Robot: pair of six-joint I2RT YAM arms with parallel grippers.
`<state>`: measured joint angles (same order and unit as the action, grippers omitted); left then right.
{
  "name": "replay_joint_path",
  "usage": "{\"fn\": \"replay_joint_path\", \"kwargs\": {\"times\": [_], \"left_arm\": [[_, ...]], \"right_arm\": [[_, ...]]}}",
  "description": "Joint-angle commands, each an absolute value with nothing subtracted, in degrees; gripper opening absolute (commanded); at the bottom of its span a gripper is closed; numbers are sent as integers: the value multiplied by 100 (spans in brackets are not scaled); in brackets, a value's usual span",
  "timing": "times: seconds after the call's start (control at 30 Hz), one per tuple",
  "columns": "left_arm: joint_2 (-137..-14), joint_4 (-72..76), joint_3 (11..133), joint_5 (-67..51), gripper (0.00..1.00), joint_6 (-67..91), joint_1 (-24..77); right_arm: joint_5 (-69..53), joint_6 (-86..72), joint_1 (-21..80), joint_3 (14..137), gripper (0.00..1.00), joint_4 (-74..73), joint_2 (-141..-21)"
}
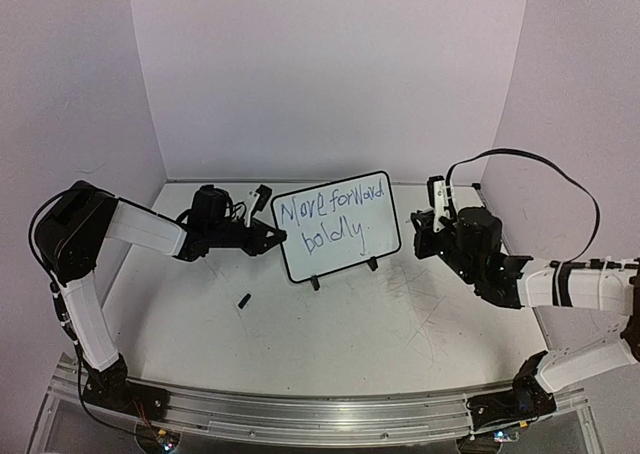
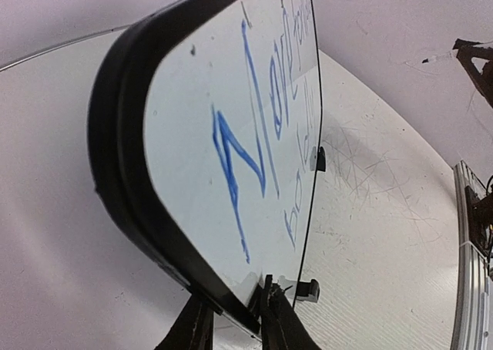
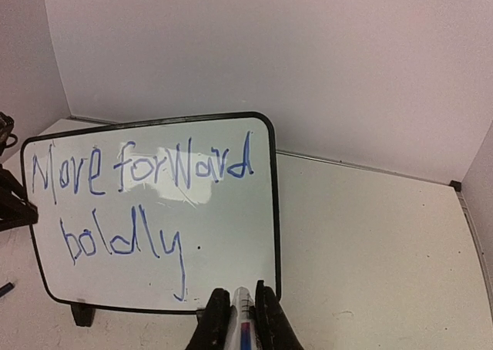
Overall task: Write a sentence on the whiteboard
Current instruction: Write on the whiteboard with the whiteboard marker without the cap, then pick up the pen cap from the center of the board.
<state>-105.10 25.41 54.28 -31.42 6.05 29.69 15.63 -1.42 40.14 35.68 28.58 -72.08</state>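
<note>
**Since both lines are on the board, writing judged complete; wind-down step in hand**

Obs.: the whiteboard [image 1: 386, 236] stands on its black feet toward the back middle of the table [image 1: 400, 324], leaning back a little, between the two grippers. The sentence [image 3: 139, 169] reads "Move forward" over "boldly" in blue, with a small dot after the last word. Letters are legible and nothing looks half-formed.

Left gripper [image 1: 269, 237]: at the board's left edge. The left wrist view shows a finger on each side of the black frame near a lower corner. I cannot tell whether they are pinching the frame or standing just slack of it.

Right gripper [image 3: 241, 304]: closed tight on the marker [image 3: 242, 323], a white barrel with coloured bands. From above it sits to the right of the board and apart from it, tip off the surface.

Also noted: a small dark piece [image 1: 243, 301] lies on the table in front of the left arm, possibly the cap; too small to be sure.

Judgement: task near its end. Only letting go of the board and parking the marker look outstanding.

Next move calls for: left fingers to part fully before that arm draws sideways, or the frame may drag and tip the board. Right arm should keep the tip away from the written face to avoid a stray mark.
</note>
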Motion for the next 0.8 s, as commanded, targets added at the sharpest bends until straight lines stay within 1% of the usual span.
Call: {"fn": "replay_joint_path", "kwargs": {"times": [0.0,0.1,0.13,0.17,0.2,0.23,0.37,0.5,0.6,0.67,0.77], "left_arm": [[-10337,2026,5661,-2946,29,635,2927],[-9969,1948,5577,-2853,41,690,2936],[-9819,1897,5507,-2816,48,714,2936],[-9626,1814,5426,-2751,60,749,2936],[-9408,1700,5348,-2650,69,779,2936],[-9168,1549,5267,-2514,72,805,2936],[-8147,531,4939,-1787,76,1155,2936],[-7617,-773,4754,-1393,73,2064,2946],[-7677,-1486,4704,-1365,69,2715,3055],[-7928,-1884,4790,-1320,66,2767,3213],[-8362,-2201,4955,-950,65,2603,3455]], "right_arm": [[1447,-87,3992,3371,0,3114,-6823],[1450,-97,3990,3264,0,3157,-6687],[1441,-97,3990,3240,0,3159,-6651],[1430,-94,3991,3232,0,3161,-6635],[1418,-94,3992,3227,0,3158,-6627],[1397,-99,3992,3227,0,3150,-6626],[1100,-128,3995,3366,0,3039,-6732],[627,-156,3994,3611,0,2787,-6957],[258,-232,3994,3796,0,2579,-7081],[116,-300,4000,3850,0,2490,-7083],[48,-380,4000,3884,0,2358,-6985]]}}
